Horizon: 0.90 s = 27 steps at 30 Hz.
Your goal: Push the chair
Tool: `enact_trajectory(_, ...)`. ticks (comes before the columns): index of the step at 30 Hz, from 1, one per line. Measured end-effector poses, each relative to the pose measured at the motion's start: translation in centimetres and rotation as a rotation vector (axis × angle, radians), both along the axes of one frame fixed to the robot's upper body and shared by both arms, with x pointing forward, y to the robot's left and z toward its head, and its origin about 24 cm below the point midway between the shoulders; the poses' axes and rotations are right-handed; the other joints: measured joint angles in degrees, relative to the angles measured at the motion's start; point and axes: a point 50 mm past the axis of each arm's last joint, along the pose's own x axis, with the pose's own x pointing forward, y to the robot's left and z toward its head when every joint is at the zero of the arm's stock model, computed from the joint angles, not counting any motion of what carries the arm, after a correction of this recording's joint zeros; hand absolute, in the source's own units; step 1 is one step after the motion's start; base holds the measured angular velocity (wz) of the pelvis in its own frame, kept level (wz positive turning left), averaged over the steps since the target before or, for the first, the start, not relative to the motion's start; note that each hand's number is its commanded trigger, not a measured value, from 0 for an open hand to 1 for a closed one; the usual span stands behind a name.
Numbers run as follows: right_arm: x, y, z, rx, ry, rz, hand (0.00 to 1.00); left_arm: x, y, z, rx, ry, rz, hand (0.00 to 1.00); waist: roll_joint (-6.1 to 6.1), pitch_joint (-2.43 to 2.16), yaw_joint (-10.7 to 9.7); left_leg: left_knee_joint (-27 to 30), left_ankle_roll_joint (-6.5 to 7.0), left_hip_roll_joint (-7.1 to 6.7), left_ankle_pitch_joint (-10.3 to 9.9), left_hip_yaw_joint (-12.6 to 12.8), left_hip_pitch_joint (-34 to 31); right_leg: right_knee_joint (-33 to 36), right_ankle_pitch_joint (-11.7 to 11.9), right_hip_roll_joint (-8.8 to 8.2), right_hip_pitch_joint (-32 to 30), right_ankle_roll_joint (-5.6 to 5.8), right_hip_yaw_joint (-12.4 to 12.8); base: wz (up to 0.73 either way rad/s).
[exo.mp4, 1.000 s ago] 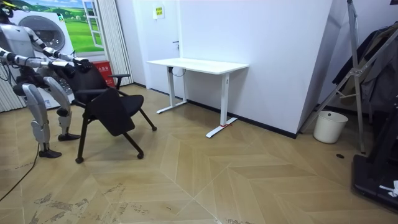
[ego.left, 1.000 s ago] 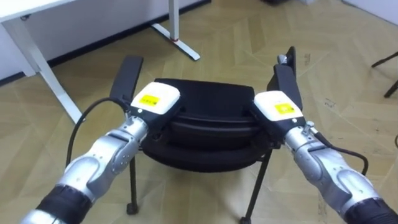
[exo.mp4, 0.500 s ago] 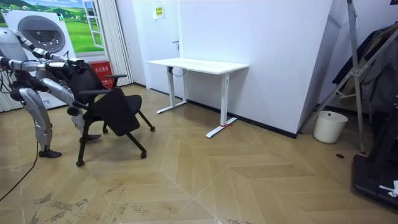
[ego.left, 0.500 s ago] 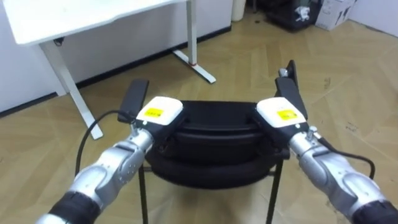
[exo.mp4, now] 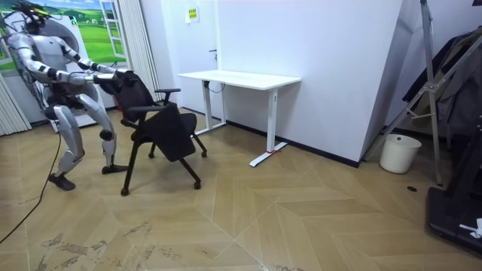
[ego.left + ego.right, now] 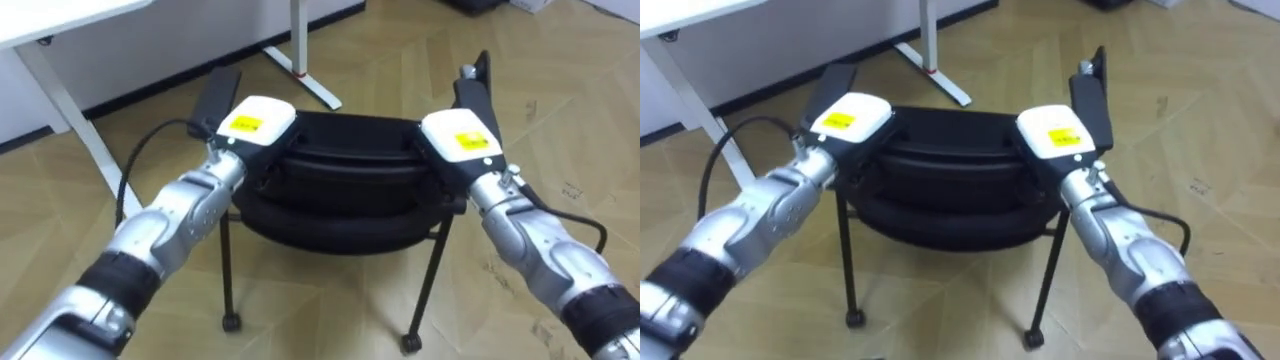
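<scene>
The fingers are hidden over the far edge of the backrest, so I cannot tell whether they grip or merely press; the left hand (image 6: 255, 125) and right hand (image 6: 462, 140) sit on the top corners of the chair (image 6: 350, 190). The push looks begun but unfinished: the chair stands on the wooden floor (image 5: 301, 218) near the white desk (image 5: 239, 77), short of it. It is black, with slim legs on castors, two armrests and a level seat with a writing tablet hanging down at its side.
</scene>
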Motion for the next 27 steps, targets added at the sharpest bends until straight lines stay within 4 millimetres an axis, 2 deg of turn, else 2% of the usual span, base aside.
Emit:
enact_trajectory(1,0.2,0.0,0.2,0.001,-0.007,-0.001,1.0,0.1,0.0,0.2,-0.001,-0.01,0.0,1.0,0.11,0.09,0.0,0.2,-0.02,-0.06,-0.5,-0.3,0.0,0.5,1.2,0.02,-0.4,0.04,0.1,0.0)
enact_trajectory(2,0.4,0.0,0.4,0.004,-0.021,-0.004,1.0,0.4,-0.1,0.5,0.001,-0.025,-0.002,1.0,0.13,0.11,0.0,0.0,0.32,-0.06,-1.5,-0.9,0.2,1.8,3.3,0.03,-1.5,0.72,0.4,-0.06)
enact_trajectory(4,1.0,0.4,0.9,0.007,-0.043,0.0,1.0,0.7,0.3,1.0,0.002,-0.05,0.007,1.0,0.57,0.55,0.1,-1.0,0.38,-0.04,-2.0,-1.8,0.8,5.1,2.3,0.18,-5.3,0.92,1.2,-0.11)
enact_trajectory(5,1.2,0.6,1.1,0.001,-0.055,0.007,1.0,0.8,0.4,1.1,0.001,-0.058,0.013,1.0,1.09,0.93,0.1,-2.1,0.06,0.05,-2.2,-2.4,1.7,5.9,0.9,0.3,-8.1,0.61,0.8,-0.05)
enact_trajectory(7,1.3,1.0,1.0,0.004,-0.061,0.006,1.0,0.7,0.7,1.0,-0.001,-0.062,0.017,1.0,1.23,1.08,0.1,-3.2,-0.48,0.21,-2.3,-3.0,3.0,4.4,-0.8,0.76,-12.5,0.23,1.4,0.08)
enact_trajectory(8,1.2,1.2,0.8,0.005,-0.058,0.006,1.0,0.7,1.0,1.0,0.006,-0.064,0.021,1.0,1.1,1.17,0.0,-3.3,-1.32,0.48,-2.7,-3.9,3.8,0.6,-1.7,1.28,-14.8,0.21,1.3,0.26)
enact_trajectory(10,1.1,1.6,0.5,0.012,-0.051,0.009,1.0,0.7,1.3,0.8,0.008,-0.063,0.022,1.0,0.94,1.47,-0.1,-3.3,-2.45,0.99,-3.6,-5.1,5.1,-7.1,-1.5,1.75,-17.7,-0.23,1.5,0.32)
enact_trajectory(11,1.0,1.7,0.4,0.014,-0.047,0.011,1.0,0.7,1.4,0.6,0.01,-0.06,0.024,1.0,1.02,1.62,-0.1,-3.3,-3.24,1.58,-4.1,-5.6,5.9,-14.3,0.2,2.43,-18.6,-0.77,2.5,0.28)
enact_trajectory(12,1.0,2.0,0.3,0.019,-0.044,0.014,1.0,0.6,1.6,0.6,0.013,-0.059,0.027,1.0,0.47,1.28,-0.2,-3.2,-4.13,1.85,-4.8,-5.9,6.4,-21.8,4.0,2.57,-19.2,-0.81,3.1,0.25)
enact_trajectory(13,1.1,2.1,0.3,0.018,-0.043,0.015,1.0,0.6,1.7,0.5,0.012,-0.059,0.029,1.0,0.57,1.36,-0.2,-2.8,-4.62,2.3,-5.4,-6.6,6.6,-23.4,6.7,2.68,-19.1,-0.98,2.7,0.26)
enact_trajectory(14,1.0,2.1,0.2,0.016,-0.041,0.017,1.0,0.4,1.8,0.3,0.012,-0.059,0.034,1.0,0.64,0.86,0.0,-2.0,-6.03,3.21,-6.2,-7.7,6.8,-24.9,9.4,3.76,-18.6,-1.94,2.2,0.17)
enact_trajectory(15,1.2,2.1,0.4,0.012,-0.046,0.02,1.0,0.4,2.0,0.3,0.008,-0.068,0.041,1.0,0.71,0.72,0.4,-1.4,-7.41,3.97,-6.9,-8.0,7.1,-24.6,10.4,4.83,-17.7,-2.89,1.9,0.15)
enact_trajectory(16,1.3,2.2,0.5,0.008,-0.048,0.02,1.0,0.4,2.0,0.3,0.004,-0.069,0.045,1.0,1.14,0.75,0.5,-1.2,-7.89,4.49,-7.1,-8.1,7.3,-24.6,10.2,5.4,-17.2,-3.69,1.4,0.07)
enact_trajectory(18,1.8,2.3,0.7,-0.009,-0.037,0.027,1.0,0.4,2.0,-0.1,-0.009,-0.062,0.062,1.0,1.95,0.79,0.5,-1.5,-9.46,6.32,-7.8,-8.0,9.1,-23.1,8.0,6.12,-15.6,-5.2,-0.4,0.19)
enact_trajectory(19,1.8,2.3,0.7,-0.01,-0.034,0.028,1.0,0.4,2.0,-0.1,-0.01,-0.063,0.064,1.0,1.95,0.79,0.4,-1.5,-9.77,6.55,-7.9,-8.0,9.6,-22.5,7.2,6.1,-15.4,-5.5,-0.9,0.28)
enact_trajectory(21,1.8,2.4,0.8,-0.014,-0.03,0.032,1.0,0.3,1.9,-0.2,-0.018,-0.062,0.068,1.0,1.37,0.8,0.0,-0.8,-10.69,6.99,-7.7,-8.7,10.5,-20.4,4.1,6.36,-14.5,-6.4,-2.2,0.36)
enact_trajectory(22,1.8,2.4,0.8,-0.015,-0.03,0.032,1.0,0.3,2.0,-0.2,-0.016,-0.062,0.071,1.0,1.41,0.81,-0.2,0.4,-10.89,7.35,-7.5,-8.7,10.2,-20.3,3.5,6.51,-14.2,-6.63,-2.7,0.39)
enact_trajectory(23,1.8,2.5,0.7,-0.019,-0.027,0.035,1.0,0.3,2.0,-0.3,-0.018,-0.059,0.071,1.0,1.33,0.84,-0.5,5.1,-10.87,8.34,-6.7,-9.3,8.3,-19.4,2.1,6.51,-13.4,-7.23,-3.8,0.37)
enact_trajectory(24,1.7,2.4,0.3,-0.017,-0.008,0.03,1.0,0.2,1.9,-0.6,-0.018,-0.047,0.075,1.0,1.28,0.88,-0.6,12.1,-10.26,9.3,-4.4,-10.4,5.8,-18.6,0.4,7.13,-12.1,-7.76,-4.5,0.34)
enact_trajectory(25,1.7,2.4,0.0,-0.016,0.004,0.029,1.0,0.2,1.9,-0.9,-0.016,-0.037,0.076,1.0,1.27,0.92,-0.6,15.9,-9.83,9.76,-2.1,-11.1,4.2,-18.3,-0.3,7.25,-11.3,-8.07,-5.2,0.32)
enact_trajectory(26,1.4,2.4,-0.5,-0.014,0.03,0.026,1.0,0.0,1.8,-1.4,-0.009,-0.02,0.075,1.0,0.76,1.03,-0.6,22.7,-9.03,10.51,4.2,-11.7,0.8,-17.6,-1.7,7.51,-9.2,-8.59,-5.8,0.38)
enact_trajectory(27,1.2,2.4,-1.0,-0.011,0.045,0.02,1.0,-0.1,1.7,-1.7,-0.008,-0.008,0.077,1.0,0.09,1.43,-0.9,28.9,-8.56,10.15,13.3,-13.5,-3.0,-17.1,-2.7,7.05,-7.3,-9.28,-7.2,0.39)
